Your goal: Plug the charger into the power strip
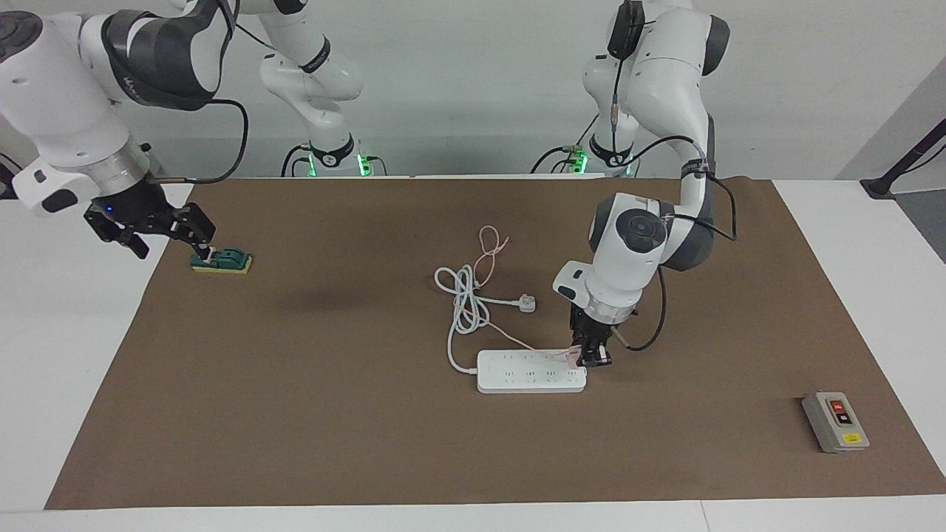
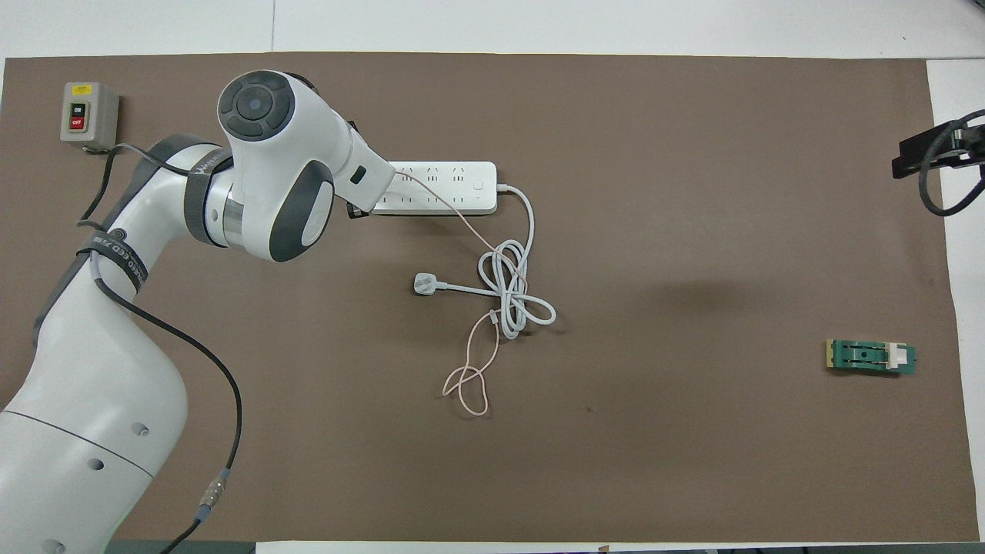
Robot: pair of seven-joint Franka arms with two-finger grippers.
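The white power strip lies flat mid-table; it also shows in the overhead view. My left gripper points down at the strip's end toward the left arm's end of the table. It is shut on the small pale pink charger, held at the socket row nearer to the robots. I cannot tell whether its pins are in a socket. Its thin pink cable trails across the strip to a loop. In the overhead view the left wrist hides the gripper and charger. My right gripper is moving, raised, at the right arm's end.
The strip's thick white cord lies coiled nearer to the robots, ending in a white three-pin plug. A grey box with red and black buttons sits toward the left arm's end. A green block lies toward the right arm's end.
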